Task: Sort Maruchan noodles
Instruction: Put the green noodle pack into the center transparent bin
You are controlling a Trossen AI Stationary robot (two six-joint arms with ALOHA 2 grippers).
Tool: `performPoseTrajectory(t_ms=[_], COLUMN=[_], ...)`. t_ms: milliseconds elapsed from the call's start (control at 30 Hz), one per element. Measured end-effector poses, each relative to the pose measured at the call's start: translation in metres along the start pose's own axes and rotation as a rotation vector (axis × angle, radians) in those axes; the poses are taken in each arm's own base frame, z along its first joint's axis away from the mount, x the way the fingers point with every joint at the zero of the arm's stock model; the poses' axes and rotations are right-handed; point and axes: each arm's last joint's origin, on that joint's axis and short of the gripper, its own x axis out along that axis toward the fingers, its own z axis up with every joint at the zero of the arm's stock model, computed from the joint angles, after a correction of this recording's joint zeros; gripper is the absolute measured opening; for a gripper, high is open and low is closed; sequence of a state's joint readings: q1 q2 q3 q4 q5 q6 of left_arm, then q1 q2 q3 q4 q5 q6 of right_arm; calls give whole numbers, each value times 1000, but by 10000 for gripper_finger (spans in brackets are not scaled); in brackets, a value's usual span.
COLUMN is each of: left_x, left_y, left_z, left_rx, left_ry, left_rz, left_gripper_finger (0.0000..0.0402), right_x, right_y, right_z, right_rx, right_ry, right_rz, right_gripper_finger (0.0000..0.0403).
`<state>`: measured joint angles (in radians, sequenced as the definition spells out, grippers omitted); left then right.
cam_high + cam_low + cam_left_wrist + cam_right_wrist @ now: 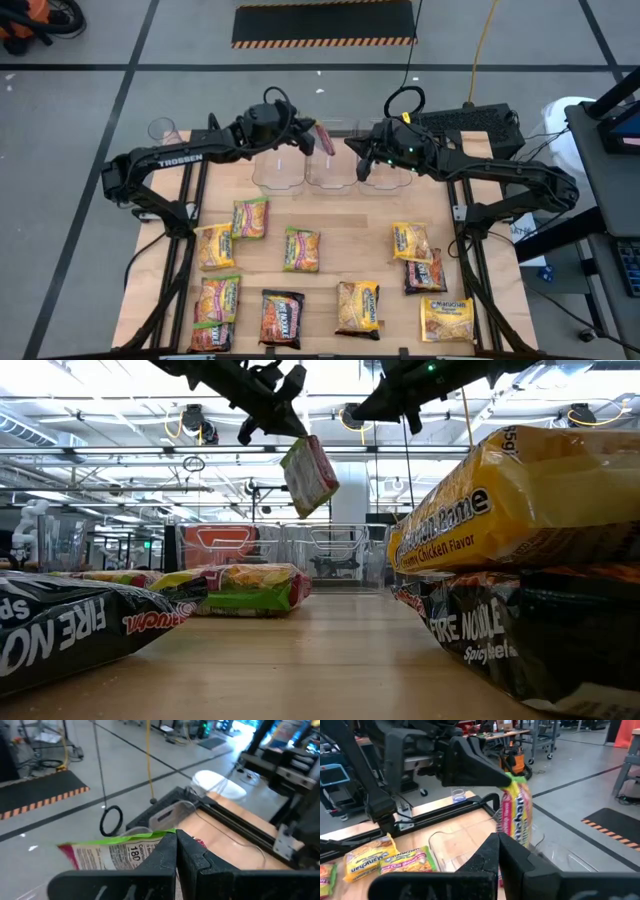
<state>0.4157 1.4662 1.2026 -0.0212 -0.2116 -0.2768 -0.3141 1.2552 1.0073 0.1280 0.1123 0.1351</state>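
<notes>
A green-edged, pink-faced Maruchan noodle packet (310,475) hangs in the air over the clear bins (330,170) at the table's far side, with my left gripper (290,425) shut on it. My right gripper (362,410) is shut on nothing, a little to the right of the packet and at about the same height. Several more packets lie flat on the wooden table, among them green-edged ones (250,216) (301,249), yellow ones (411,241) (446,320) and dark ones (282,317) (425,271). My left gripper pinches the packet's green top edge (517,779) between its two fingers. The fingers come from the table's left, slanting slightly down. The packet hangs tilted below the fingertips (297,432), clear of the table and the bins.
Three clear bins (278,170) (385,175) stand in a row along the far edge, below both grippers. A clear cup (163,130) stands at the far left corner. In the low view, a stacked yellow packet (520,490) and dark packet (520,640) fill the near right.
</notes>
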Motion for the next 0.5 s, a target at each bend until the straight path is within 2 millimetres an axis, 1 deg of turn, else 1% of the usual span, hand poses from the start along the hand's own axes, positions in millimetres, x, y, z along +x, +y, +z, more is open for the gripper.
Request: performPoseTrajectory(t_ms=[100, 233, 333, 500], left_x=[0, 9, 23, 49], left_y=[1, 1, 0, -3], left_z=[0, -3, -12, -36], left_rx=[-15, -37, -70, -85], left_ry=[-10, -23, -20, 34], left_rz=[37, 58, 56, 47], left_gripper_finger=[0, 0, 0, 0], right_x=[0, 0, 0, 0], right_y=[0, 0, 0, 0], right_z=[0, 0, 0, 0], right_rx=[1, 2, 2, 2], right_ry=[1, -2, -1, 3], right_rz=[0, 0, 0, -1], right_gripper_finger=[0, 0, 0, 0])
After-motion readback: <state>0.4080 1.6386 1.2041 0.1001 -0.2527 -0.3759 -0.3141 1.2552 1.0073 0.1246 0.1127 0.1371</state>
